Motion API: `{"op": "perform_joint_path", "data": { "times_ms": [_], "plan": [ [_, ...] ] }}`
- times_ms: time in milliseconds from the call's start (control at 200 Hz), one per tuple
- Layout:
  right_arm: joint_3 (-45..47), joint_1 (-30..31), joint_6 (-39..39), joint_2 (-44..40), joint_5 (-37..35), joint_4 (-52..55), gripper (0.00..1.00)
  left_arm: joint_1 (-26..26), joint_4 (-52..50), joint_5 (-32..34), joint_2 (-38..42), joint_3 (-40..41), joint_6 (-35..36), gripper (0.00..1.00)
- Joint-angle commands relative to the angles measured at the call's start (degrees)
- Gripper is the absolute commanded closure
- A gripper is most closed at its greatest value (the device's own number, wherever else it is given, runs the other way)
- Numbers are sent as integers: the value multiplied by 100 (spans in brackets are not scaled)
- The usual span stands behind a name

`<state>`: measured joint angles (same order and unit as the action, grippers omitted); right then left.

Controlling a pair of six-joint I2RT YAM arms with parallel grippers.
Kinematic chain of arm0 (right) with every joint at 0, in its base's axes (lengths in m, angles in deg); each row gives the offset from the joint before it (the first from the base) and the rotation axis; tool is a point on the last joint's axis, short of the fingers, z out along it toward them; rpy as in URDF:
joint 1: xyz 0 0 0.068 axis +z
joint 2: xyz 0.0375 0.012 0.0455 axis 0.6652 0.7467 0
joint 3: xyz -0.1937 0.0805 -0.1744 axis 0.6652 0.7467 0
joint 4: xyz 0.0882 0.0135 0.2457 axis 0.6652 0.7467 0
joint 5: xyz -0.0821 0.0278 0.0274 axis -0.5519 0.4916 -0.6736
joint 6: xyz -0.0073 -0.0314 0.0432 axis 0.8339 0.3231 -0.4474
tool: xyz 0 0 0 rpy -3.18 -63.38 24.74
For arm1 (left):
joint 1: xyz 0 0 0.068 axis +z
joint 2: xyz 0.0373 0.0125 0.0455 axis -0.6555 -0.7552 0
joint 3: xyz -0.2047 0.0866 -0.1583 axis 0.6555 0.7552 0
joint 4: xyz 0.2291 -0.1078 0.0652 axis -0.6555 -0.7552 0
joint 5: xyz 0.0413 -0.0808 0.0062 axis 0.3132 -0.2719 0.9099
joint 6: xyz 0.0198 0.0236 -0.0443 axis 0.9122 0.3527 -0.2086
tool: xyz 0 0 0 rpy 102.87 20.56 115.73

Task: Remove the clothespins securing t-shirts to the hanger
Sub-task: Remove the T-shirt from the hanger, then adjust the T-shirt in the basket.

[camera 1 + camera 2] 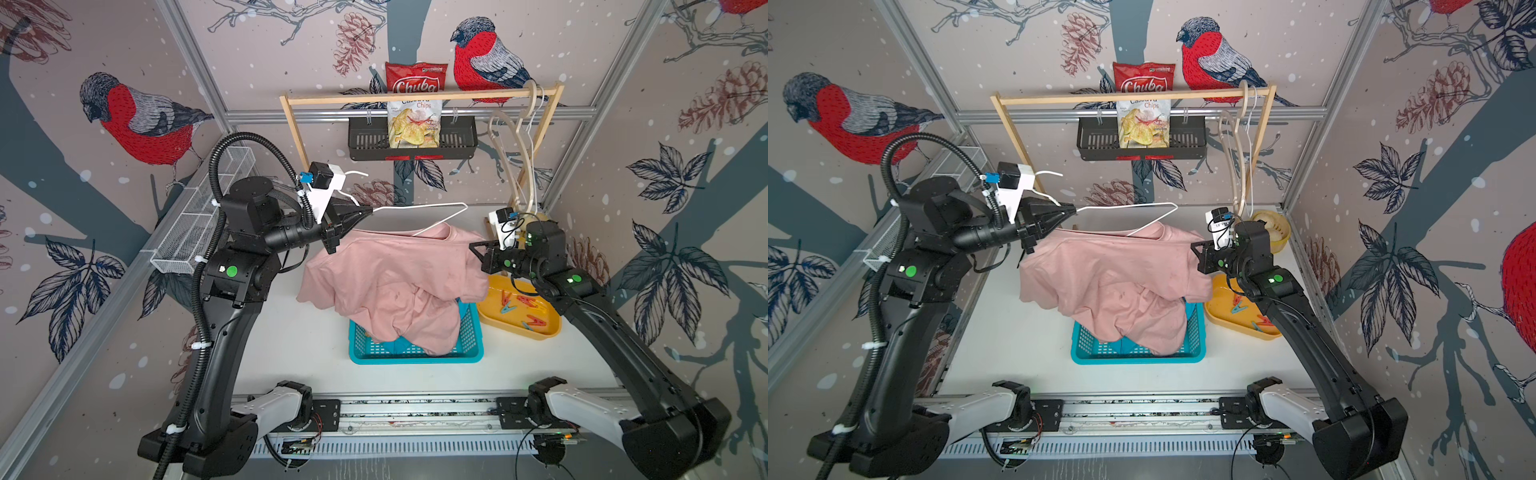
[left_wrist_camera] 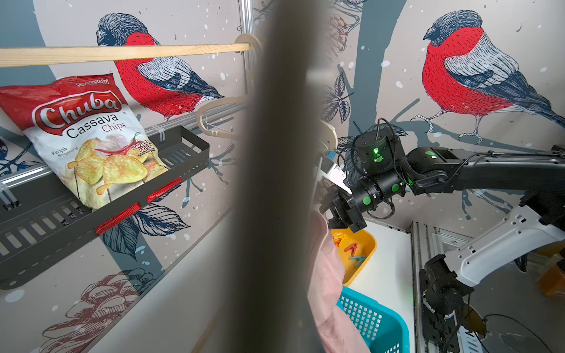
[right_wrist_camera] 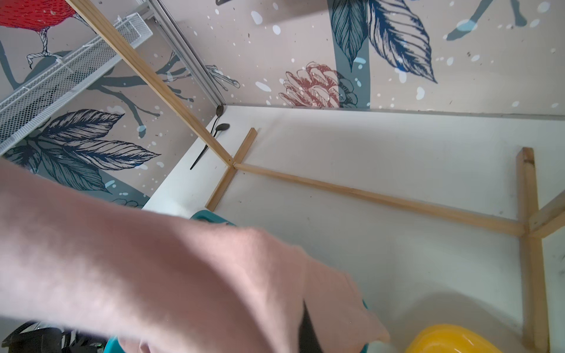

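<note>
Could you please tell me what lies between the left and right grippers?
The pale pink t-shirt spans it, left gripper to right gripper, with the white wire hanger poking from its collar; both top views show this.

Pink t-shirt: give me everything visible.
The pink t-shirt is pale pink cloth, crumpled, hanging spread between the arms. One end of the white wire hanger, held by the left gripper, goes into its collar. The right gripper pinches its other side. Its lower part drapes into the teal basket. No clothespin shows on it.

I see my cell evenly bright, soft shadows beside the blue basket, walls bowing outward, pink t-shirt blurred above it.
</note>
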<state>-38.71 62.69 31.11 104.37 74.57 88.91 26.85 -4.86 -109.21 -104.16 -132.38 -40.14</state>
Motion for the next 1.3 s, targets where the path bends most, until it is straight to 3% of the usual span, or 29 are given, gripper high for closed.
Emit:
{"op": "perform_joint_path", "data": {
  "times_ms": [0, 55, 125, 225, 470, 665, 1021, 1091, 1201, 1296],
  "plan": [
    [76, -14, -111, 8, 49, -96, 100, -77, -87, 173, -43, -149, 110, 100],
    [106, -12, -108, -20, 114, -96, 99, -213, -266, 368, -107, -284, 212, 100],
    [163, -12, -92, -61, 166, -96, 77, -489, -606, 747, -258, -558, 416, 100],
    [253, -12, -34, -167, 169, -29, 58, -797, -1056, 1068, -539, -997, 619, 100],
    [318, -16, 87, -777, -165, 65, 27, -982, -1244, 1074, -876, -1526, 649, 100],
    [-292, -17, 462, -1334, -1056, 499, 22, -1525, -1836, 1807, -1312, -2044, 932, 100],
    [-780, 156, 882, -1501, -340, 909, 23, -1826, -2059, 2322, -1591, -2040, 1062, 100],
    [-780, 460, 881, -1376, -517, 908, 23, -1826, -2030, 2582, -1549, -1980, 1009, 100],
    [-740, 1382, 867, -1061, -1205, 804, 22, -1760, -1790, 3605, -1371, -1692, 727, 100],
    [-759, 2296, 965, -589, -2059, 726, 19, -1274, -1549, 3872, -1200, -1339, 303, 100]
  ]
}}
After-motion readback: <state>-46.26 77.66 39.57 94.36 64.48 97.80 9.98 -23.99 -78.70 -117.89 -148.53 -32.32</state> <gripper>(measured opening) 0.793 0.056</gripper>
